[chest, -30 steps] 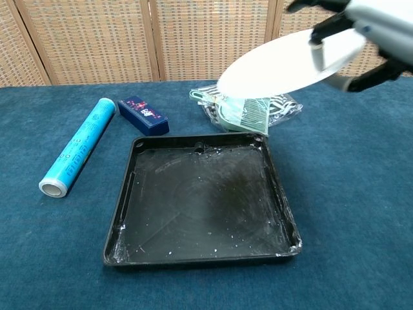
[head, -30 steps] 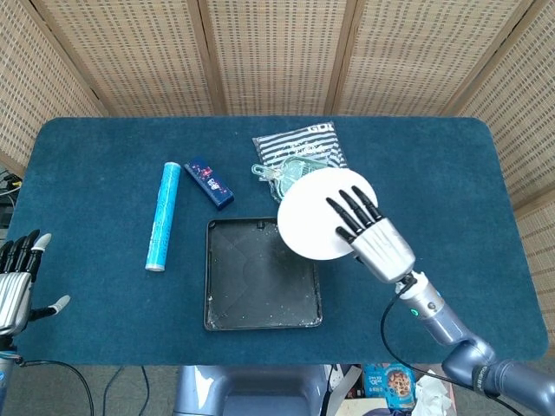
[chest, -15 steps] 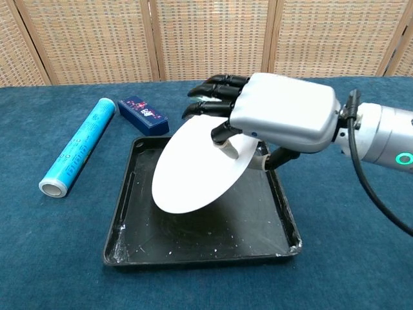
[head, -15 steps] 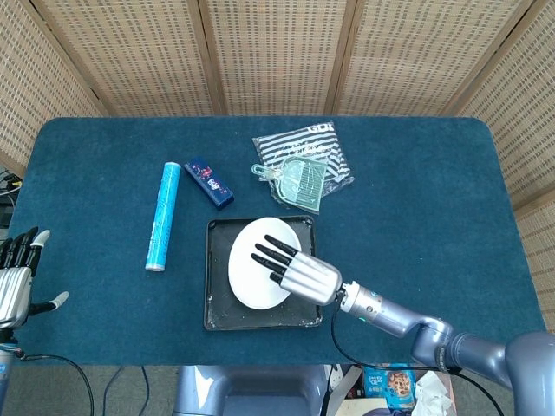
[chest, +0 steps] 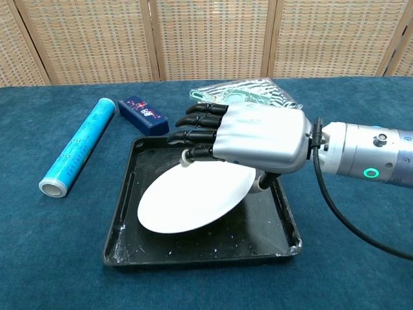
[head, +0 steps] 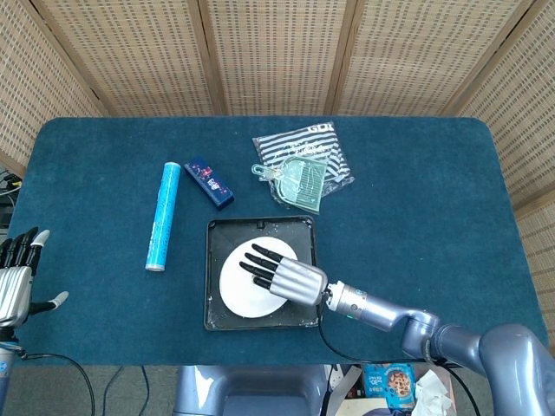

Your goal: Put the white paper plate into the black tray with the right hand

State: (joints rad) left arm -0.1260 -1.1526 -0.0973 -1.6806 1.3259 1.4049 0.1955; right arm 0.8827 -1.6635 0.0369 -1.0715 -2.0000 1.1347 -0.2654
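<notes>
Now white paper plate [chest: 193,203] leaving right hand's open fingers, tilted into black tray [chest: 284,219], low edge leftward.

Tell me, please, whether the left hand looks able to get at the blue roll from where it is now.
Probably yes: the left hand is open and holds nothing, and only bare blue tablecloth lies between it and the blue roll.

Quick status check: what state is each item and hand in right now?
White paper plate: released, tilted into the tray.
Black tray: flat on table, speckled with crumbs.
Right hand: open, letting go of the plate.
Left hand: holds nothing, fingers apart.
Blue roll: lying down.
</notes>
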